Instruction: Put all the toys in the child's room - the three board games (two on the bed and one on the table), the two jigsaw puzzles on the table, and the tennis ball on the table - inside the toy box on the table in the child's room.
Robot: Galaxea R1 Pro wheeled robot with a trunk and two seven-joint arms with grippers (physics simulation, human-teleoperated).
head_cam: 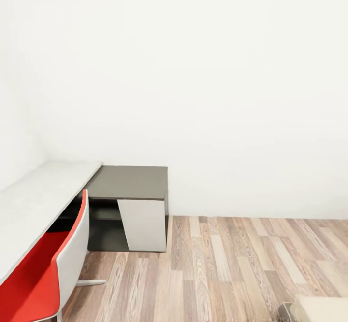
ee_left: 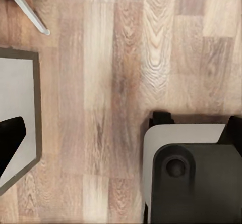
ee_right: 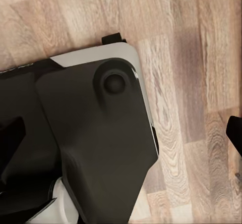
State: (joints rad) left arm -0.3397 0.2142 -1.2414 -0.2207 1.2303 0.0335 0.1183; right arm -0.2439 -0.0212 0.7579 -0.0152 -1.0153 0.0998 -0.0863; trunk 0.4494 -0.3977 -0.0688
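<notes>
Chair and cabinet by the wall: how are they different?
The chair is red inside with a white shell; the cabinet is dark grey with a pale door. The chair curves; the cabinet is boxy. The chair sits tucked at the long grey table; the cabinet stands at its end. Both stand on the wood floor.

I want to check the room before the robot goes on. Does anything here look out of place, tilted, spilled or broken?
Nothing stands out. The red chair is upright at the long light desk, the grey cabinet stands square against the wall, and the wood floor shows no spill or damage. A beige corner at the lower right of the head view is too cut off to judge.
</notes>
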